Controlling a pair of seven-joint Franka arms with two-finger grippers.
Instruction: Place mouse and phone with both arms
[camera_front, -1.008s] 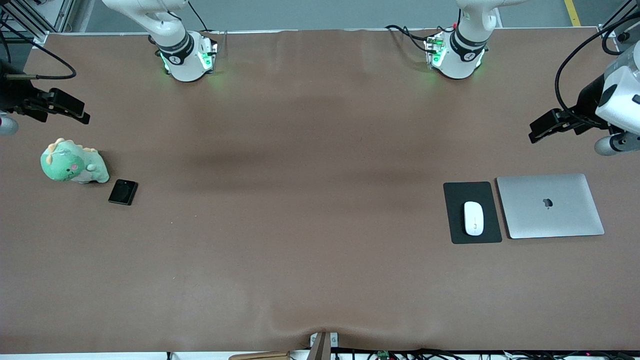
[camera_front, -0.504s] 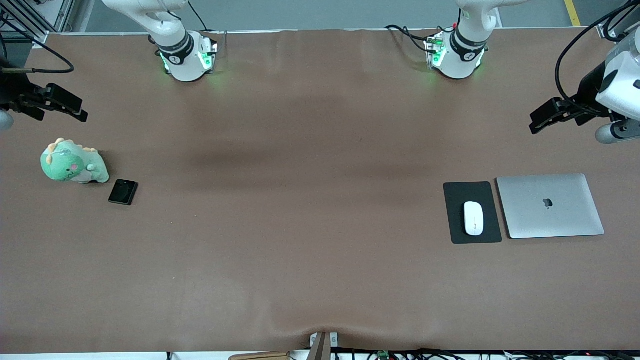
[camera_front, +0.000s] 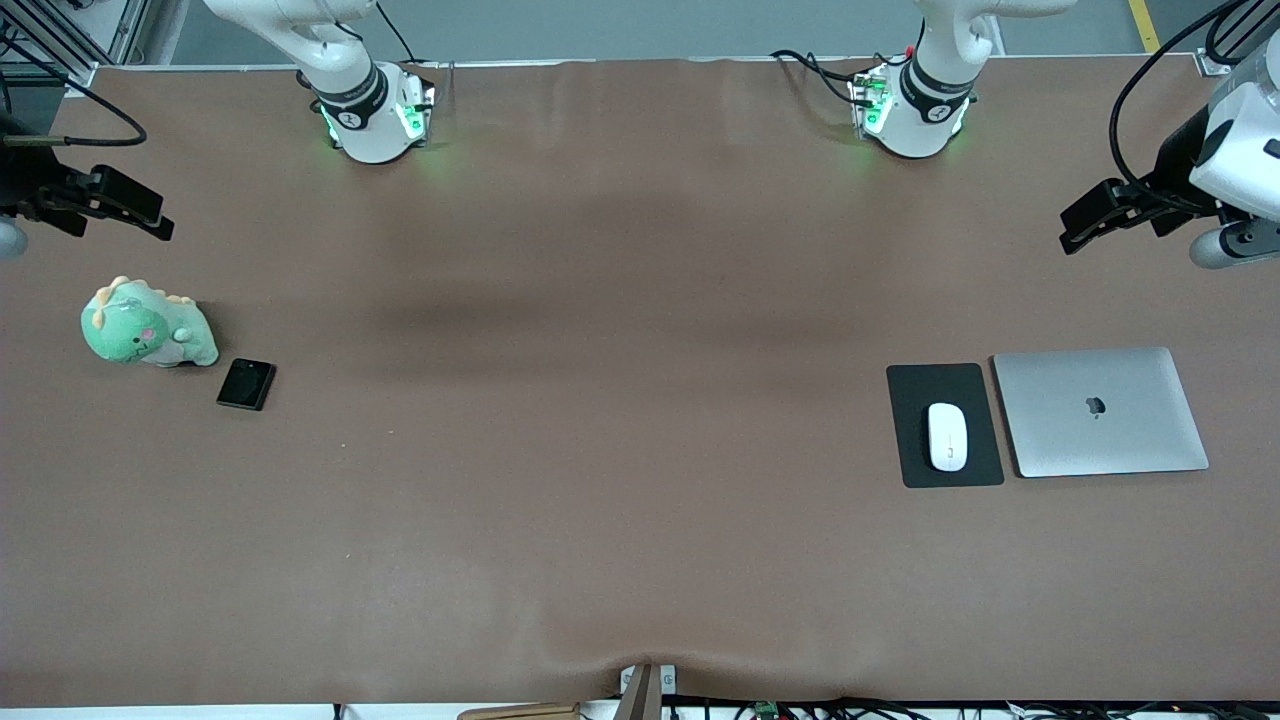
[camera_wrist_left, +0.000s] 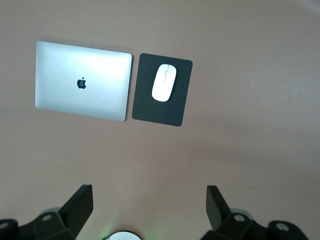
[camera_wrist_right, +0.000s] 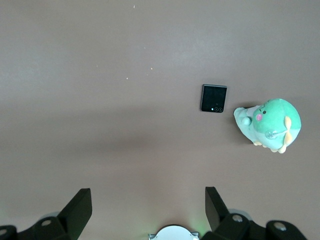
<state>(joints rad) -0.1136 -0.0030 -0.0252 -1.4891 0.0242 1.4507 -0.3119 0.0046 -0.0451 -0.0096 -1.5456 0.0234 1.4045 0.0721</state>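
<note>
Jaws spread wide on both grippers, nothing between the fingers in either wrist view. Left gripper (camera_front: 1090, 222) hangs in the air over bare table at the left arm's end, above the stretch between that arm's base and the laptop (camera_front: 1100, 412). Right gripper (camera_front: 140, 212) hangs over bare table at the right arm's end, near the plush dinosaur (camera_front: 145, 326).

Markings: the only readable brand is the dark apple logo (camera_front: 1095, 405) centred on the closed silver laptop lid. No writing can be made out on the mouse (camera_front: 947, 436) or the phone (camera_front: 246, 384).

Mouse: white, lying on the black mouse pad (camera_front: 944, 425), which sits just beside the laptop, toward the table's middle. Phone: black, flat on the table just beside the green plush dinosaur, slightly nearer the front camera, its lenses at one corner in the right wrist view.

Change since half a second ago: the left arm's wrist sits slightly higher in the front view; right gripper almost unchanged. Mouse, pad, laptop, phone and plush have not moved.
</note>
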